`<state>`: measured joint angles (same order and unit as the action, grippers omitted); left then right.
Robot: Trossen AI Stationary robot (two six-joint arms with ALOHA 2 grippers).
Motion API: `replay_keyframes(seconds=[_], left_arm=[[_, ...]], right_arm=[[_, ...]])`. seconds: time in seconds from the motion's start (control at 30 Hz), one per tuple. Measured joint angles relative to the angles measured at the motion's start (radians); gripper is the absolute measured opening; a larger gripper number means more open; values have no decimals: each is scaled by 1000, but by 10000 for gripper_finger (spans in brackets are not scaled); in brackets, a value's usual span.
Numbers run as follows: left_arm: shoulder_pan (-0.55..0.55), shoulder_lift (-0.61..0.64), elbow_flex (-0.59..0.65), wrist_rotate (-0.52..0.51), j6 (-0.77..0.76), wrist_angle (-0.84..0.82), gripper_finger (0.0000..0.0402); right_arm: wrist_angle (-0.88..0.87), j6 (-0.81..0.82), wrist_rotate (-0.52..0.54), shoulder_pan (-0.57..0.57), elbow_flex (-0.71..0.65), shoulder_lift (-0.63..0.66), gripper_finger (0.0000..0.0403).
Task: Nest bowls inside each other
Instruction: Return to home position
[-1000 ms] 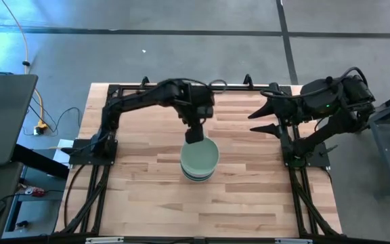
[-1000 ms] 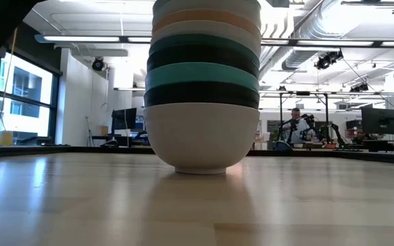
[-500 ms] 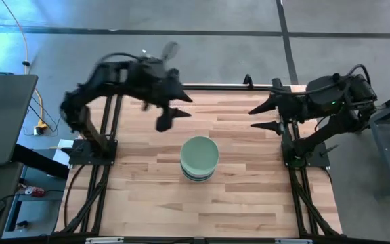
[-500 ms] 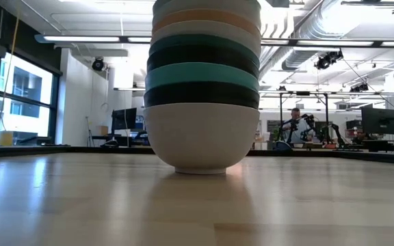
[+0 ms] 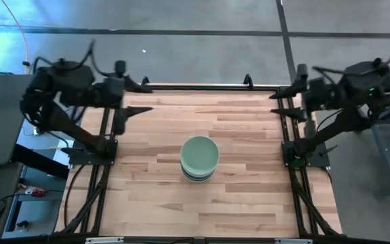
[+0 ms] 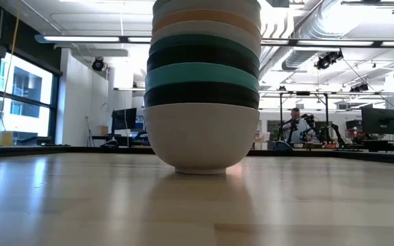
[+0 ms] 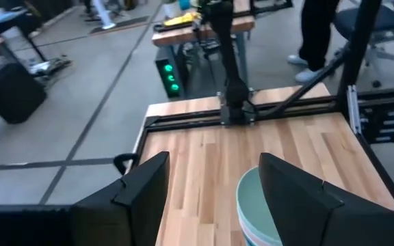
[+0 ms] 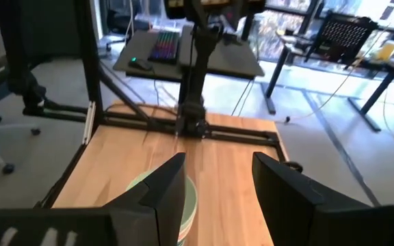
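Observation:
The bowls stand nested in one stack [image 5: 200, 158] at the table's middle, resting on the foot of the white bottom bowl [image 6: 201, 137]. In the low view a black, a teal, dark, white and peach bowl rise above it; a mint green bowl [image 7: 257, 205] is on top. My left gripper [image 5: 147, 98] hovers open over the table's far left corner, well clear of the stack. My right gripper [image 5: 274, 106] hovers open near the far right edge, also clear. Each wrist view shows the stack [image 8: 191, 198] ahead, between that arm's spread fingers.
Bare wooden table top [image 5: 249, 196] surrounds the stack on all sides. Black frame rails [image 5: 202, 87] run along the far edge and both sides. A desk with a keyboard and mouse stands left of the table. A person [image 6: 294, 123] sits far off in the room.
My left gripper has pulled away from the far rim of the stack, rising and swinging toward the table's far left corner. My right gripper has drawn back a little toward the right edge. The stack has stayed in place.

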<state>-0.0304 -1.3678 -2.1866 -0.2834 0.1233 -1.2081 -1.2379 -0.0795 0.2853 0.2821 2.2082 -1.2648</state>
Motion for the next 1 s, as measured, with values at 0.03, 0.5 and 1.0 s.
replay_keyframes(seconds=[0.03, 0.5, 1.0], left_arm=[[-15, 28, 28, -24, -14, 3, 215], [-168, 335, 451, -302, -93, 192, 215], [-190, 678, 931, -174, -42, 636, 215]], right_arm=[[1, 0, 1, 0, 0, 10, 161], [-25, -29, 50, 0, 0, 90, 161], [-13, -64, -90, 0, -41, 158, 161]])
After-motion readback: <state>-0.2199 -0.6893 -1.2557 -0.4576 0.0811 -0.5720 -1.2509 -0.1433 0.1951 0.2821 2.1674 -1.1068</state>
